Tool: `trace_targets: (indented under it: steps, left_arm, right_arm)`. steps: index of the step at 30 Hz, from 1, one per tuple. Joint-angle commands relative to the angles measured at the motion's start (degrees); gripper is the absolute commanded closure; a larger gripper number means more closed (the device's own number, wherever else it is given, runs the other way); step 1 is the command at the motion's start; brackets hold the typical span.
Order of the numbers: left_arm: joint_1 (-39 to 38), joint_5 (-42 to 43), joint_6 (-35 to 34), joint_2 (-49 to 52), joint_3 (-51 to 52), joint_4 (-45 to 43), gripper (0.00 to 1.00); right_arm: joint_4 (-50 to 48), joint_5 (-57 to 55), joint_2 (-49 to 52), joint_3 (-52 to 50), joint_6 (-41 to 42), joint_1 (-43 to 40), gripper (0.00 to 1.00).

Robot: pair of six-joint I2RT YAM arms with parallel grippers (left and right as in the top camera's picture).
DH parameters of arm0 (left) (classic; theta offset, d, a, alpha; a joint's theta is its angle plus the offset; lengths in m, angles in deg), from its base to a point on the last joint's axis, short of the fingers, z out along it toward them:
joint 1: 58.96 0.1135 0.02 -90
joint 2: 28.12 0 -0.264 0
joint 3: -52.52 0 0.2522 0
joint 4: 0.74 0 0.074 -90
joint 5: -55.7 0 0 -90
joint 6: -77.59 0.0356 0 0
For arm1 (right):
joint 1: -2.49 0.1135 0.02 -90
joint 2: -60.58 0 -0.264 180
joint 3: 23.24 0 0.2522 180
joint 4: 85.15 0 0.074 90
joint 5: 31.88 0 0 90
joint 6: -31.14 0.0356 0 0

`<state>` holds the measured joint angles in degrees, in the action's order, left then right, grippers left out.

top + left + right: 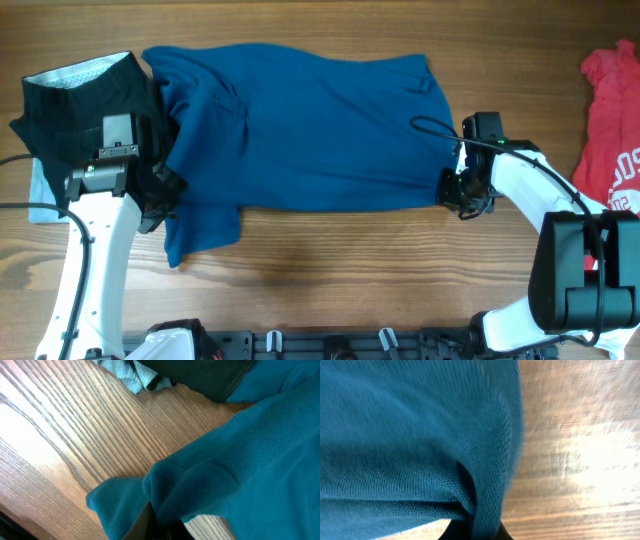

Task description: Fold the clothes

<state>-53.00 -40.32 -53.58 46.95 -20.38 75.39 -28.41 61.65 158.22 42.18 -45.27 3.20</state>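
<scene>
The deep-blue shirt (pixel 300 130) lies spread across the middle of the table, with a flap hanging toward the front left. My left gripper (pixel 160 192) is shut on the shirt's left edge; in the left wrist view a fold of blue fabric (pixel 210 475) bunches into the dark jaws at the bottom. At the shirt's right front corner my right gripper (pixel 457 190) is shut on the hem, and the right wrist view shows a ridge of blue knit (pixel 490 485) pinched between the jaws. A black garment (pixel 70 105) lies at the far left, a red T-shirt (pixel 610 120) at the far right.
A pale blue-grey cloth (pixel 38 195) pokes out beneath the black garment, also seen as the pale cloth (pixel 132 375) at the top of the left wrist view. Bare wooden tabletop (pixel 340 270) runs along the front edge. A black cable (pixel 430 125) loops over the shirt's right end.
</scene>
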Motion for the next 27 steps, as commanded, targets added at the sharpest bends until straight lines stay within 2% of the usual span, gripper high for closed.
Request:
trace_targets:
  steps: [1,6,12,16,22,27]
  left_arm:
    - [0.28,-1.09,0.57,0.09,-0.11,0.04,0.96]
    - [0.28,5.16,8.24,-0.96,-1.01,0.42,0.96]
    - [0.28,7.28,11.04,-5.44,-8.5,6.84,0.96]
    - [0.35,7.45,13.77,-10.29,-15.56,9.46,0.96]
    - [0.35,7.43,14.01,-16.65,-27.52,12.85,0.96]
    - [0.35,7.45,13.75,-20.02,-34.86,12.9,0.96]
  right_arm:
    - [4.57,2.45,-1.44,0.94,-0.13,0.07,0.96]
    - [16.83,2.56,-10.75,9.2,-1.73,0.04,0.96]
    - [26.6,2.56,-22.84,21.68,-1.62,0.0,0.96]
    - [29.59,2.4,-29.88,28.61,-1.62,0.0,0.96]
    - [31.47,-1.33,-37.53,36.39,-1.42,0.0,0.96]
    - [31.17,-9.49,-40.65,43.56,0.63,0.0,0.96]
